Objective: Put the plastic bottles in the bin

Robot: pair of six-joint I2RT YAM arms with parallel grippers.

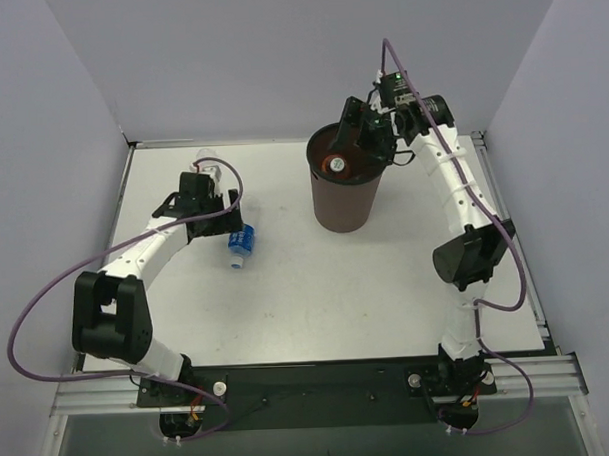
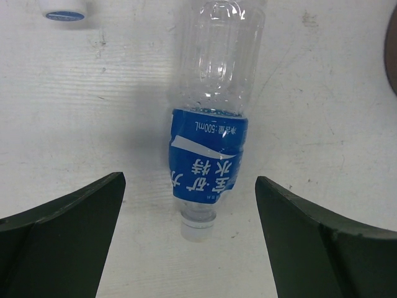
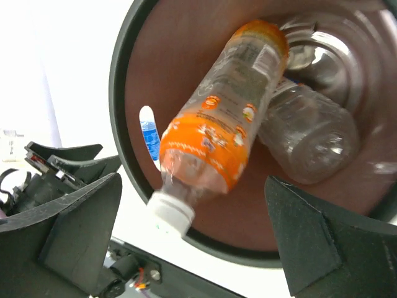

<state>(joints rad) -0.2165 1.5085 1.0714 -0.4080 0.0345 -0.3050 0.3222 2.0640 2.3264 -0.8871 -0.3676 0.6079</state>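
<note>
The dark brown bin [image 1: 344, 202] stands at the back right. My right gripper [image 1: 367, 146] hovers over its mouth, open. In the right wrist view the orange bottle [image 3: 223, 124] rests in the bin between my spread right gripper [image 3: 193, 186], touching neither finger, its white cap over the rim [image 3: 124, 93]. A clear bottle [image 3: 307, 133] lies inside the bin. The blue-labelled bottle [image 1: 242, 242] lies on the table. My left gripper [image 2: 190, 179] is open on either side of the blue-labelled bottle [image 2: 208, 155], cap towards the camera. A white-labelled bottle [image 1: 209, 165] lies partly hidden behind the left wrist.
The white table [image 1: 317, 288] has a raised edge at the back and right. The bin's rim [image 2: 392, 37] shows at the right edge of the left wrist view. The end of another bottle [image 2: 62, 9] shows at that view's top left.
</note>
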